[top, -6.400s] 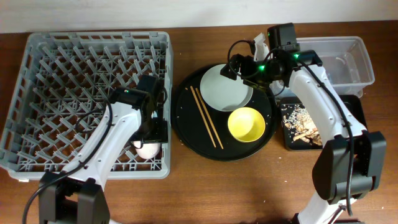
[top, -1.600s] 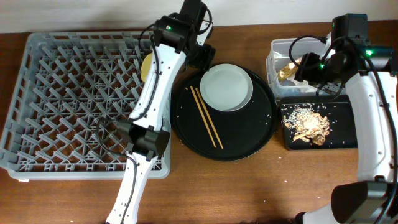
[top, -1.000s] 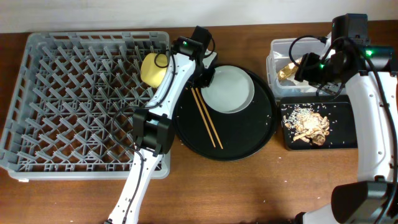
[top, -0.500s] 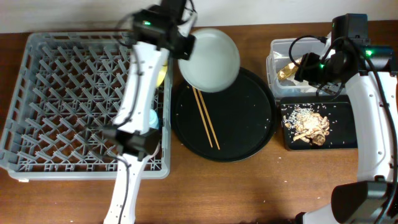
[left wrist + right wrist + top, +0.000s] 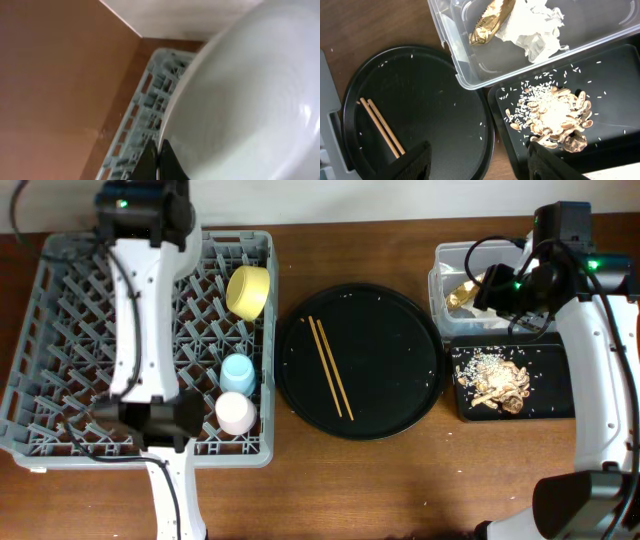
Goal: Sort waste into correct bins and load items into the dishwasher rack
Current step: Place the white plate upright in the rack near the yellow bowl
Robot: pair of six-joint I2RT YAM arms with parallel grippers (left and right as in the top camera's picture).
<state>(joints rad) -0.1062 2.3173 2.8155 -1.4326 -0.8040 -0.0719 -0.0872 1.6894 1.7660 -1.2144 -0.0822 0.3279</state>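
Note:
My left gripper (image 5: 157, 161) is shut on the rim of the pale grey-green plate (image 5: 250, 100), which fills the left wrist view above a corner of the grey dishwasher rack (image 5: 146, 107). From overhead the left arm (image 5: 140, 280) reaches over the rack (image 5: 60, 330) to its far left; the plate's edge shows beside the gripper. In the rack sit the yellow bowl (image 5: 247, 290), the light-blue cup (image 5: 237, 370) and the pink cup (image 5: 236, 413). The chopsticks (image 5: 330, 367) lie on the round black tray (image 5: 400, 390). My right gripper (image 5: 477, 165) hangs open and empty.
The clear tub (image 5: 560, 280) holds the crumpled paper and gold wrapper (image 5: 492, 22). The shallow black tray (image 5: 560, 395) holds the food scraps (image 5: 490, 380). Rice grains dot the round tray. My right arm (image 5: 600, 350) runs along the table's right side.
My left gripper has carried the plate from above the round tray's far-left rim leftwards to the rack's far-left corner. The right arm has moved from over the round tray to over the clear tub.

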